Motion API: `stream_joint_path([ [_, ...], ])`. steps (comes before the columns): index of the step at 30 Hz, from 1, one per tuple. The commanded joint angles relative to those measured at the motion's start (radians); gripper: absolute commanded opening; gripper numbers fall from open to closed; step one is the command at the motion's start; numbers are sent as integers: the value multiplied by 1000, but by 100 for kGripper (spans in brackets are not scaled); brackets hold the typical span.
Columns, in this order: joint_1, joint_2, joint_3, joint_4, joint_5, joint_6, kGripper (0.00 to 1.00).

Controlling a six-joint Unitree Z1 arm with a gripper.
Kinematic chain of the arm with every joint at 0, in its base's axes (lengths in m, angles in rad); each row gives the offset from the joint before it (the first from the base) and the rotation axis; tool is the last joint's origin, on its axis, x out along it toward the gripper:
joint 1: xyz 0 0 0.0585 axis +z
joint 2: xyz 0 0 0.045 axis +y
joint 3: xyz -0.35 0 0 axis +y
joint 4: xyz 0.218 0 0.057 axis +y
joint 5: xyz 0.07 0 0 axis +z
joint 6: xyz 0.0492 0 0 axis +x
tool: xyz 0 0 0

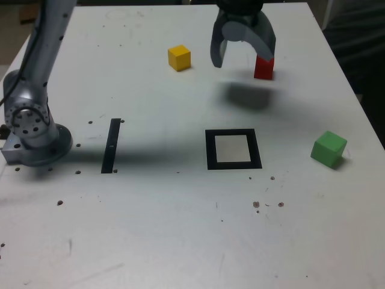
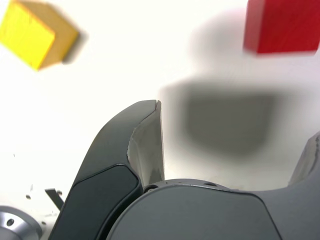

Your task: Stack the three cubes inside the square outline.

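My gripper hangs open above the far part of the white table, with nothing between its fingers. The red cube sits on the table just past the finger on the exterior view's right, partly hidden by it. In the wrist view the red cube lies beyond the fingertips, outside the open gripper. The yellow cube rests to the exterior view's left of the gripper. Near the table's right edge stands the green cube. The square outline lies flat at mid-table, holding nothing.
A narrow black strip lies at the exterior view's left, beside the arm's metal base. The gripper's shadow falls between the red cube and the outline. Small dark specks dot the table near its front.
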Motion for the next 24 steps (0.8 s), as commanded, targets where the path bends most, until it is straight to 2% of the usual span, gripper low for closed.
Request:
stream_joint_path([
  [1, 9, 33, -42, 17, 4, 10, 97],
  [24, 46, 308, -471, 174, 5, 96, 93],
])
